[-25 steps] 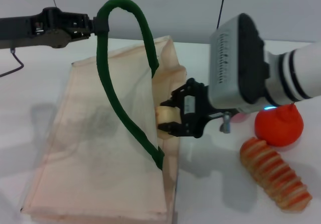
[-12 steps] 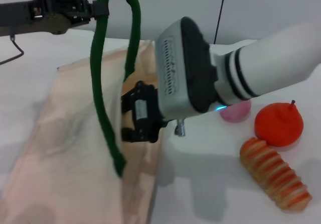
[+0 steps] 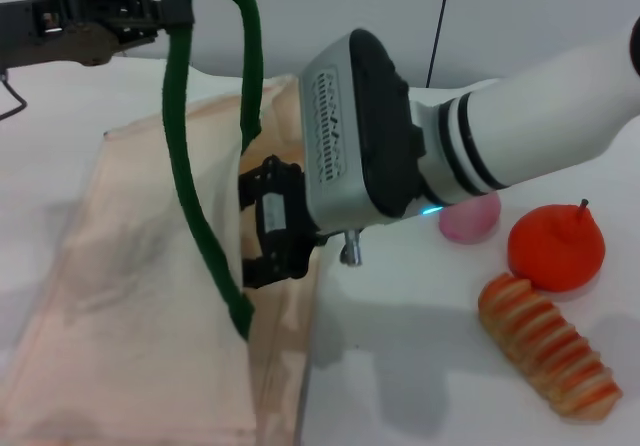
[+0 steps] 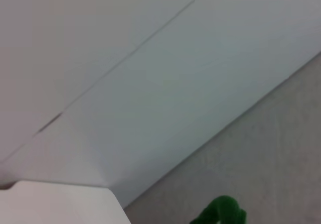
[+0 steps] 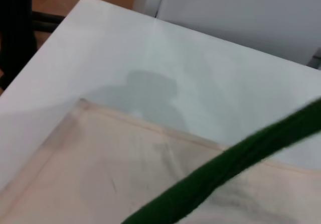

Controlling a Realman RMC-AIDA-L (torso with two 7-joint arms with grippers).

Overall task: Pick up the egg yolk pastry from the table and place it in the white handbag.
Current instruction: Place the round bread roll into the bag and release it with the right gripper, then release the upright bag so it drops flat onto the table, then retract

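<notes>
The white handbag [image 3: 130, 296] lies flat on the table at the left; it also shows in the right wrist view [image 5: 100, 174]. My left gripper [image 3: 165, 11] is shut on its dark green handle [image 3: 185, 166] and holds the loop up high. My right gripper [image 3: 262, 228] is at the bag's open mouth, just behind the raised handle. Its jaws are open and empty, with only the bag's tan lining showing between them. The handle also shows in the left wrist view [image 4: 220, 214] and the right wrist view [image 5: 225, 169].
A pink ball [image 3: 470, 221], an orange ball with a stem [image 3: 555, 246] and a ridged orange-striped bread roll [image 3: 545, 346] lie on the white table [image 3: 400, 366] at the right, beside my right arm.
My right gripper has moved left from beside the bag into its mouth. My left gripper has pulled the handle a little left and up, and the bag has shifted left.
</notes>
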